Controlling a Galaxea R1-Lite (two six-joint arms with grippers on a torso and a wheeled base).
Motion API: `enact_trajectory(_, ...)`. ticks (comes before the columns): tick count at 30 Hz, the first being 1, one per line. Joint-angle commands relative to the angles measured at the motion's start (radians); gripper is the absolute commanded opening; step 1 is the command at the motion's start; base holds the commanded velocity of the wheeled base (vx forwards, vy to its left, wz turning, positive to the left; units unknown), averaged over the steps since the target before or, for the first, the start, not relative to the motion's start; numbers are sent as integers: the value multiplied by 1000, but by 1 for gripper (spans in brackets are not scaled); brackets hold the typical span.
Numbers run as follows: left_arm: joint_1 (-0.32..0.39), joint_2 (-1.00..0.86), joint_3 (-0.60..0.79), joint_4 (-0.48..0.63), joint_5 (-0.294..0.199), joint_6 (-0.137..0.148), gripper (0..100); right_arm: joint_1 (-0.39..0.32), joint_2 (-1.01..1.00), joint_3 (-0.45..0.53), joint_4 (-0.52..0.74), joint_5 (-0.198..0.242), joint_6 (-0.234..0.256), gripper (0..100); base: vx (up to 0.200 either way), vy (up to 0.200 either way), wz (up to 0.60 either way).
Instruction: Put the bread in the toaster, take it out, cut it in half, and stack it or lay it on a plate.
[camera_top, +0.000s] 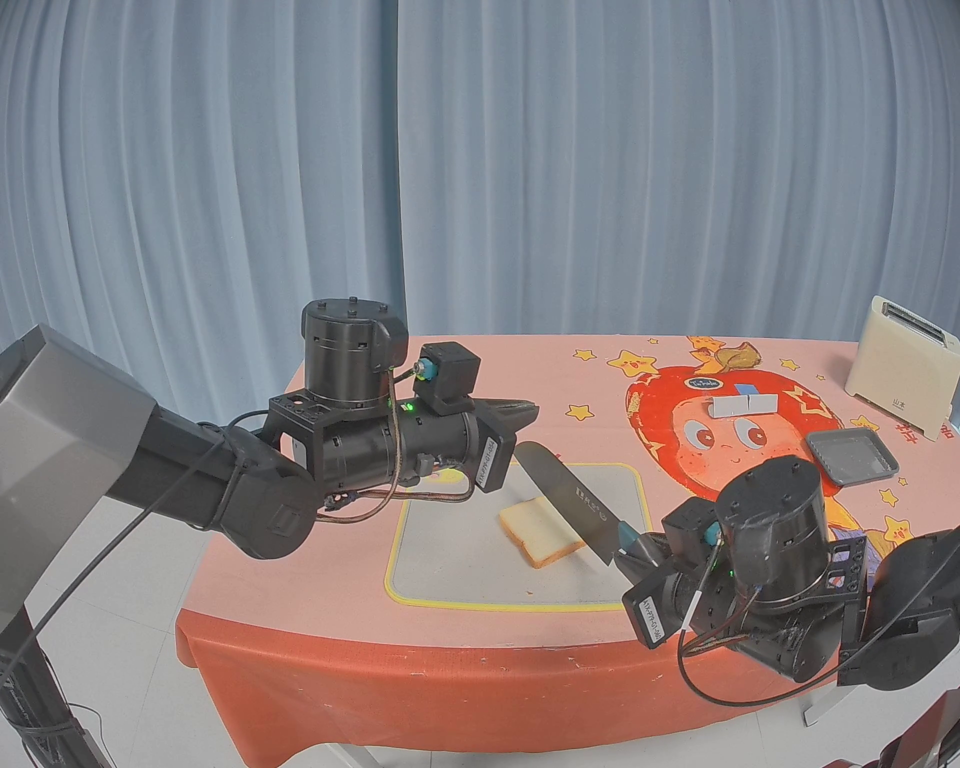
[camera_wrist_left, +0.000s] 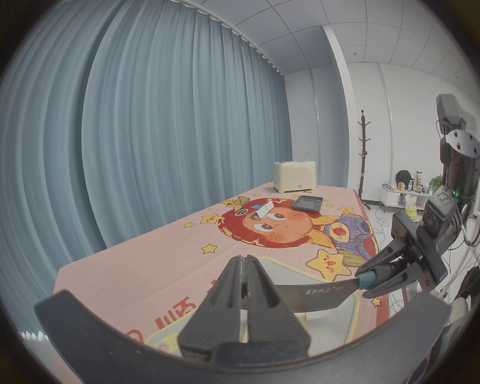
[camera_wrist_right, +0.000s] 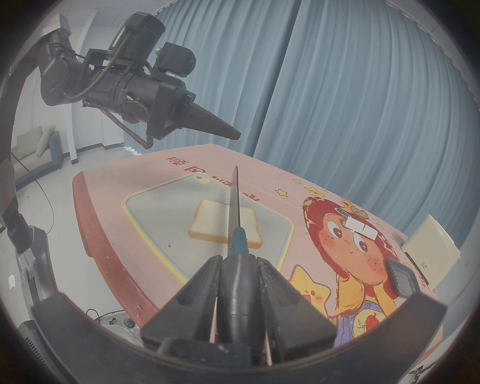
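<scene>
A slice of bread (camera_top: 541, 533) lies flat on the pale cutting board (camera_top: 450, 560) with the yellow rim, towards the board's right half, on the near part of the pink cartoon tablecloth (camera_top: 330, 590). The slice looks whole.

The right gripper (camera_top: 648, 560) sits low at the board's near right corner, its fingers clamped on the dark handle of a kitchen knife (camera_top: 575, 500). The blade runs up and away from the gripper, across the bread, with its tip pointing at the other arm. From the right wrist camera the knife (camera_wrist_right: 233, 200) is seen edge-on, lined up over the middle of the bread (camera_wrist_right: 220, 227). From here I cannot tell whether the edge touches the crust or rides just above it.

The left gripper (camera_top: 520, 408) hangs in the air over the board's far left side, near the knife tip, its fingers (camera_wrist_left: 243, 285) pressed together with nothing between them.

Well off on the table's far right stands the cream toaster (camera_top: 905, 365). A dark grey tray (camera_top: 852, 455) lies just in front of it. A small white block (camera_top: 745, 403) with a blue bit on top rests on the cartoon face's forehead.
</scene>
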Motion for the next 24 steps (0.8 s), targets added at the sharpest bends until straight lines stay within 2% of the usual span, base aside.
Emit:
enact_trajectory(1,-16,19,-10,0,-2,0,0,-8,8,-2,0,0,-1,0,0,0,0)
enact_trajectory(10,-44,57,-20,-4,-2,-1,0,-11,17,-3,0,0,-1,0,0,0,0)
enact_trajectory(24,-45,140,-86,-21,1,-3,0,-9,28,-3,-1,0,1,0,0,0,0)
